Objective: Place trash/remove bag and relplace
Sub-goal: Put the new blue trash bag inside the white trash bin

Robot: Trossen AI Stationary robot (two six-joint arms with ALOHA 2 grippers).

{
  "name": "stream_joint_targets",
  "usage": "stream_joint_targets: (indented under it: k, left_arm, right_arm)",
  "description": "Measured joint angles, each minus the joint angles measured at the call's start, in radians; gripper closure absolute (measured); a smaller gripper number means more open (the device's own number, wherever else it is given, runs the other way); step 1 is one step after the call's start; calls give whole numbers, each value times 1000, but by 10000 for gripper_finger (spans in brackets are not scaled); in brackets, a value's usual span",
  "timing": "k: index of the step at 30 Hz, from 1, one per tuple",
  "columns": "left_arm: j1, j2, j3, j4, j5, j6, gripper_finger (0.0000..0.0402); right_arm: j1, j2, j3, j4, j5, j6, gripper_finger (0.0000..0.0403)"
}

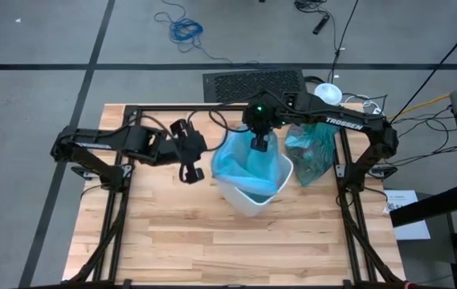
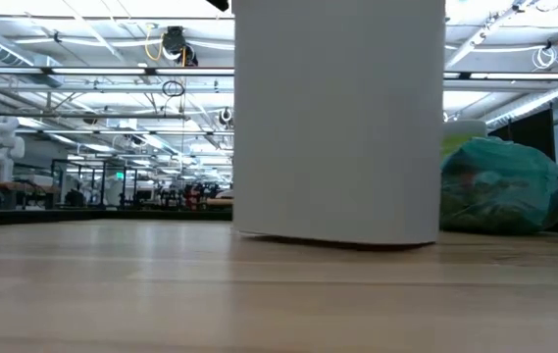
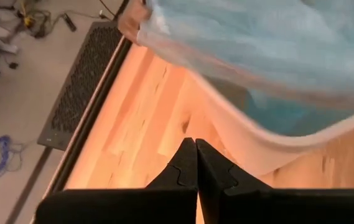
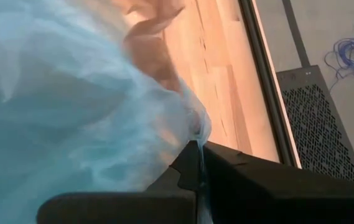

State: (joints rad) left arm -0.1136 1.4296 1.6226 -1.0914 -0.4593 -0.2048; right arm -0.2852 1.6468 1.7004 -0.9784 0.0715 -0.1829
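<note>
The word "TROSSEN" was read on the right arm (image 1: 342, 123). The pale sky-blue plastic bag (image 1: 248, 164) was pinched by the right pincer (image 1: 259, 144) over the white plastic bin (image 1: 254, 201); the left pincer (image 1: 188, 172) was clenched, empty, to its left.

- The bin (image 1: 254, 195) stands on the table (image 1: 172, 241), near its middle.
- The replacement bag (image 1: 244, 164) sits in the bin, draped over its rim.
- The filled bag (image 1: 312, 152) lies just right of the bin, toward the table's back edge.

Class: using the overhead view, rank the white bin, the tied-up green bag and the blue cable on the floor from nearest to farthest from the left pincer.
From the left pincer:
1. White bin, just to its right.
2. Green bag, beyond the bin, right side.
3. Blue cable, off the table, on the floor.
</note>
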Motion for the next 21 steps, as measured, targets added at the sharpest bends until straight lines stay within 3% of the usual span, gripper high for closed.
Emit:
stream_joint_targets:
  k: [12, 17, 21]
  left_arm:
    - [-140, -2, -50, 58, -201, -13, 401]
    - [-149, -3, -50, 182, -132, 213, 395]
    - [-153, -3, -50, 189, -64, 361, 363]
  right_arm:
    - [-1, -1, 1, 0, 2, 4, 403]
    - [-1, -1, 2, 3, 4, 3, 403]
    - [-1, -2, 2, 3, 6, 3, 403]
